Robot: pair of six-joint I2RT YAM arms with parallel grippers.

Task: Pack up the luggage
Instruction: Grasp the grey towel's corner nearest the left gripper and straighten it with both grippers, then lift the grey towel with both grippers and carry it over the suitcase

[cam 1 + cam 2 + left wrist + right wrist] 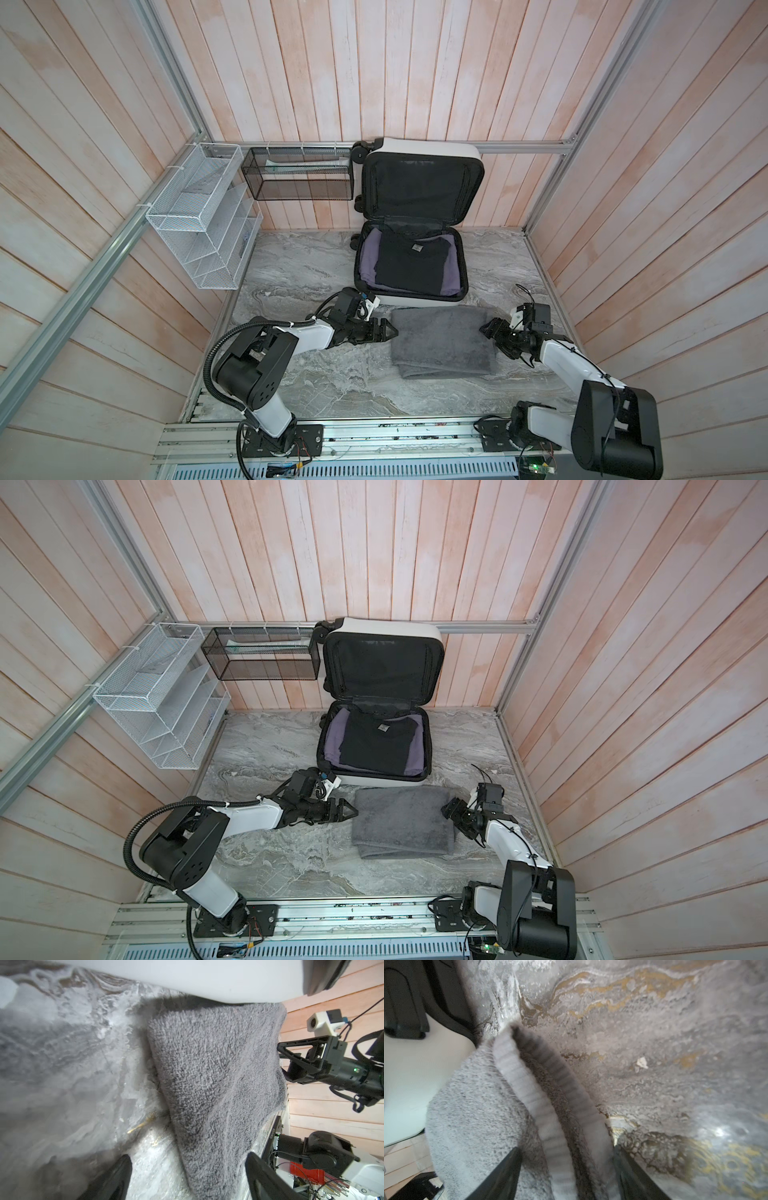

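Towel (444, 340) edge hidden by luggage (428, 148); left jaws, right jaws wide, tips only in wrist views.

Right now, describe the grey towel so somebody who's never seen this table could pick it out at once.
Find the open white luggage at the back of the marble table. Directly in front of it lies the folded towel. It is the only fluffy grey cloth, lying outside the case, unlike the black shirt and purple garment packed inside.

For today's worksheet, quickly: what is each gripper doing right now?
Left gripper: open, empty, at the towel.
Right gripper: open astride the towel hem, not gripping.
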